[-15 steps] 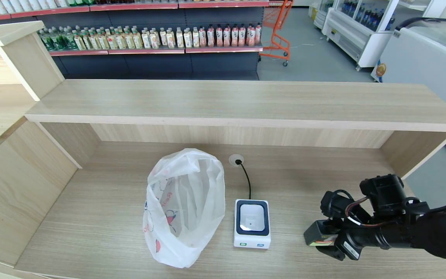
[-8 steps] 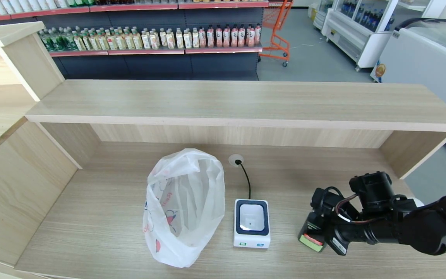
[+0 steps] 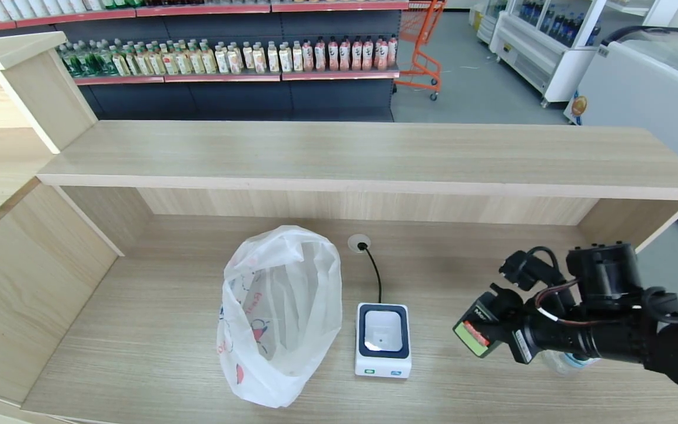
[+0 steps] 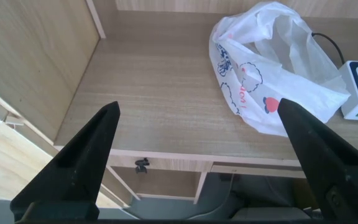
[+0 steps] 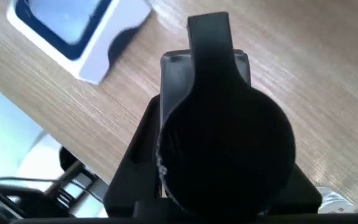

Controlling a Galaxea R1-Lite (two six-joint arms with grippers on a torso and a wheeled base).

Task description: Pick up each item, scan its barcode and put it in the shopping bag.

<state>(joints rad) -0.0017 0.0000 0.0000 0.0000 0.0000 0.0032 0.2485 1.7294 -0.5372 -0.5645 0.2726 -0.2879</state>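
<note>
Because the small dark box (image 3: 473,337) covers them, I can hardly make out the fingers of the right gripper (image 3: 492,323). Its jaws are closed on a clear bottle; the box is part of the gripper and sticks out past their tips with its green and red face tilted upward. The bottle is held over the counter (image 3: 156,353) toward the right front edge, near the scanner (image 3: 382,340) on its right side. Part of the bottle pokes out from under that arm. The shopping bag (image 3: 280,312) stands open just beside the scanner's left. By the counter's front left edge, the left gripper (image 4: 197,107) hangs with jaws spread wide, holding nothing.
</note>
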